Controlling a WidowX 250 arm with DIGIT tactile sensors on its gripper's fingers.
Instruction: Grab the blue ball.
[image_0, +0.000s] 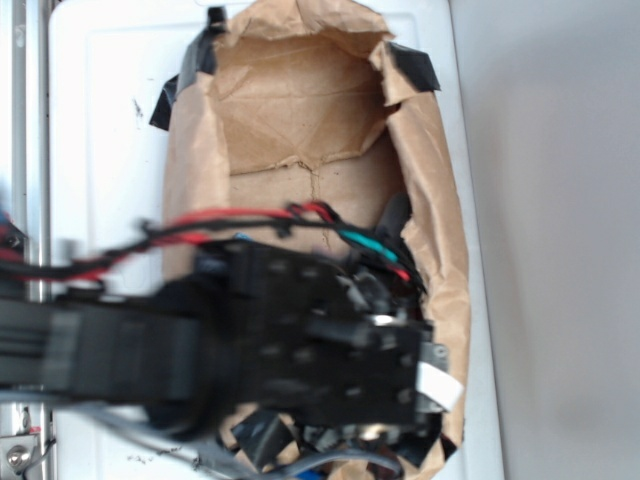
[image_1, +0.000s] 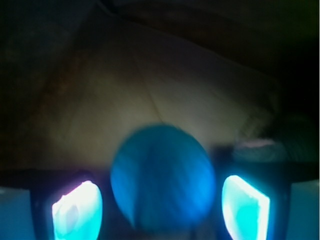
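Note:
The blue ball fills the lower middle of the wrist view, round and blurred, resting on the brown paper floor of the bag. My gripper is open, with the ball between the jaws. One lit fingertip pad stands left of the ball and the other pad right of it, each with a narrow dark gap to the ball. In the exterior view my black arm reaches into the bag from the left and hides the ball and the fingers.
A brown paper bag lined with black tape lies open on a white surface. Its crumpled walls rise round the arm. Red and black cables run over the arm.

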